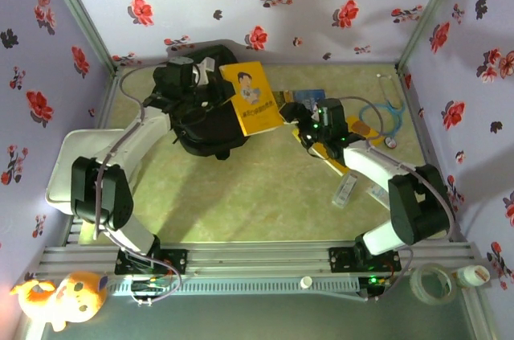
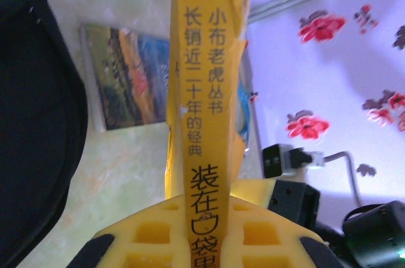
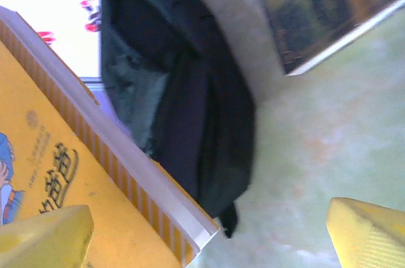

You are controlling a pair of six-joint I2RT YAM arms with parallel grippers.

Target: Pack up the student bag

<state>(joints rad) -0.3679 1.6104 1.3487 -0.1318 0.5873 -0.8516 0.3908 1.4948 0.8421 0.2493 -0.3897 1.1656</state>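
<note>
The left gripper [image 2: 205,242] is clamped tight on the spine of a yellow book [image 1: 253,97], which stands on edge between its yellow fingers [image 2: 149,233]. The right gripper [image 3: 202,246] has its jaws spread wide and grips nothing; a corner of the yellow book reaches in beside one fingertip.

The student bag [image 1: 205,127] lies toward the back of the table, left of centre, below the left wrist. From overhead the held book overlaps its right side. Just right of the bag, a second book [image 1: 307,97] with a painted cover lies flat on the mottled pale-green tabletop [image 1: 265,195]. A stethoscope [image 1: 387,107] lies further right, and a small white oblong item [image 1: 347,187] lies nearer, beside the right arm. Pale walls [image 1: 321,2] printed with red and black flowers close the table in on three sides.
</note>
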